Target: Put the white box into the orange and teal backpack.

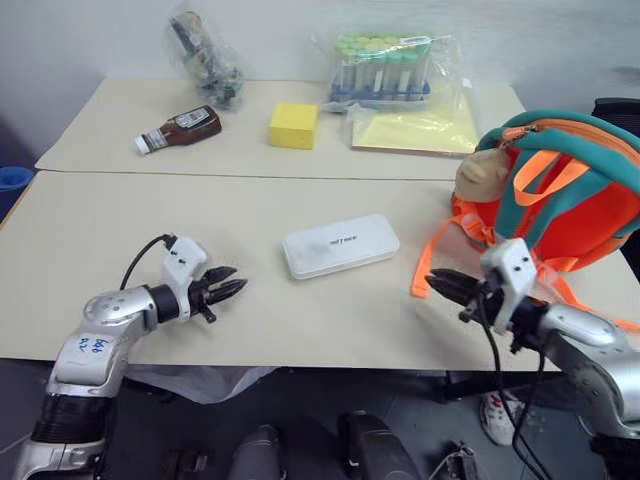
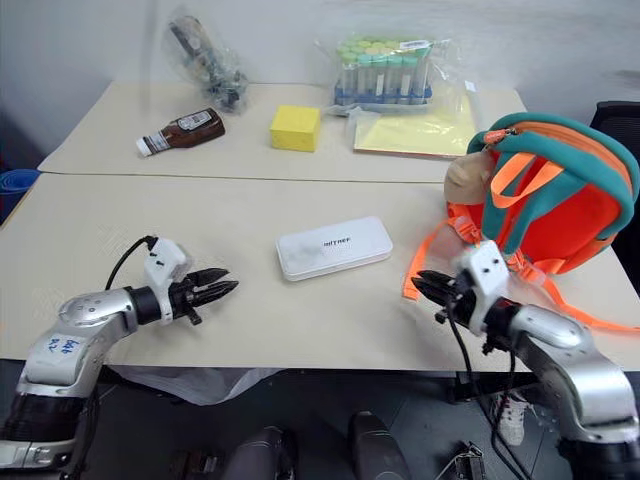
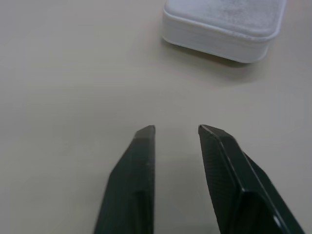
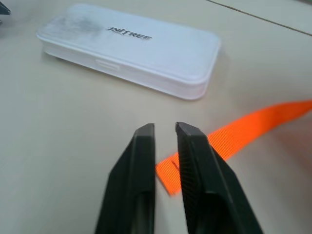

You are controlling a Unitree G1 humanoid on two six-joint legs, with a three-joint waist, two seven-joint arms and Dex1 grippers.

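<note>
**Both claws low over the bench, white box lying between them**

The left claw (image 1: 228,291) hovers just above the bench (image 1: 250,330) with its two black fingers (image 3: 134,180) a narrow way apart and nothing between them; it points toward the white box (image 1: 340,245). The right claw (image 1: 443,284) hangs over the bench on the other side, its fingers (image 4: 195,170) drawn nearly together with only a thin slit left, gripping nothing. Just under its tips lies the end of an orange strap (image 4: 234,139), flat on the bench surface.

The white box rests flat on the bench between the two claws, apart from both, dark lettering on its lid facing up. To its right stands the orange and teal backpack (image 1: 570,190), upright, with a tan plush toy (image 1: 483,173) on its near side and its straps trailing onto the bench toward the right claw.

Farther back lie a yellow sponge block (image 1: 293,125), a brown sauce bottle (image 1: 180,130) on its side, a bagged rack of tubes (image 1: 385,68) on yellow paper, and a clear bag of dark items (image 1: 205,55).
</note>
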